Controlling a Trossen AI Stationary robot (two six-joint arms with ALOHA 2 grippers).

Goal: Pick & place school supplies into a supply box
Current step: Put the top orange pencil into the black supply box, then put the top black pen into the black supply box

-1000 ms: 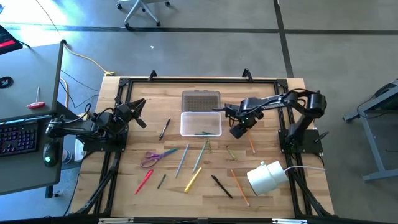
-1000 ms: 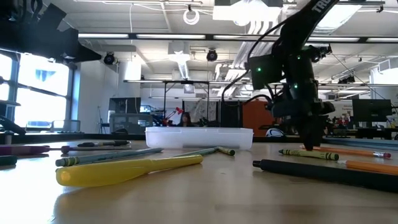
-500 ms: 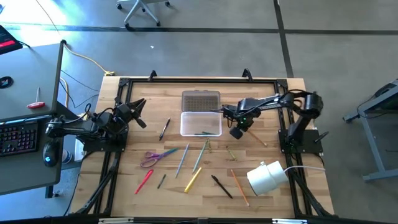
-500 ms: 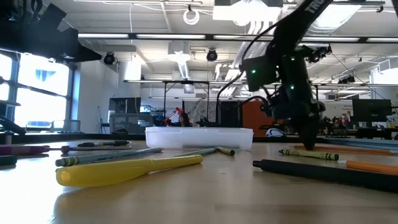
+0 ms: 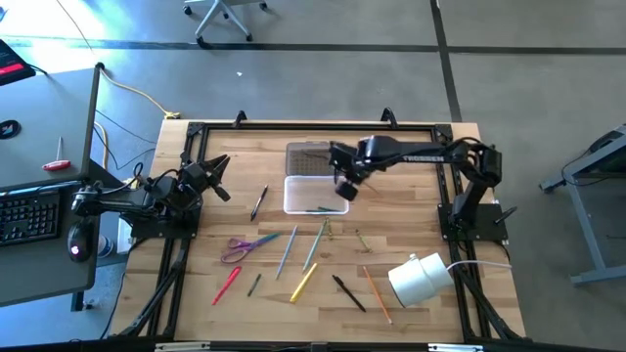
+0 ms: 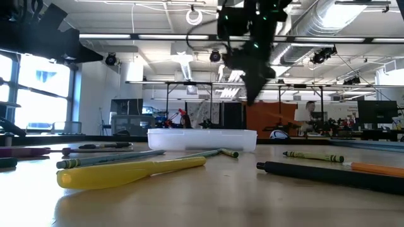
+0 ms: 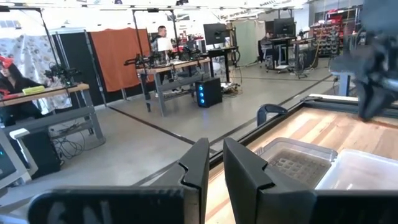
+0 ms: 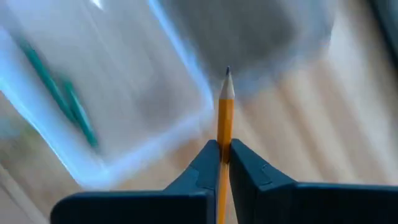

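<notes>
My right gripper [image 8: 224,149] is shut on an orange pencil [image 8: 225,112]. It hangs over the right far part of the clear supply box [image 5: 316,194], whose dotted lid [image 5: 316,156] lies open behind it. The low view shows this gripper [image 6: 251,94] well above the box [image 6: 202,139]. Green pens [image 5: 321,208] lie in the box. More school supplies lie flat on the table: purple scissors [image 5: 245,246], a red pen [image 5: 227,284], a yellow marker [image 5: 303,282], a black pen [image 5: 347,291]. My left gripper [image 7: 216,168] waits at the table's left edge, slightly open. My right gripper pinches the orange pencil's shaft [image 8: 224,134] between its two fingertips [image 8: 208,163]. The pencil runs along the fingers, and its sharpened tip [image 8: 227,73] sticks out past them. It is lifted clear of the table, above the box.
A white cylindrical roll [image 5: 416,277] lies at the near right, with an orange pencil [image 5: 377,293] beside it. A dark pen [image 5: 258,202] lies left of the box. A black frame [image 5: 313,125] runs along the table's edges.
My right gripper has shut on the orange pencil that lay on the table right of the box. It has lifted the pencil clear and swung up and toward the table's left and far side, over the box's right part.
</notes>
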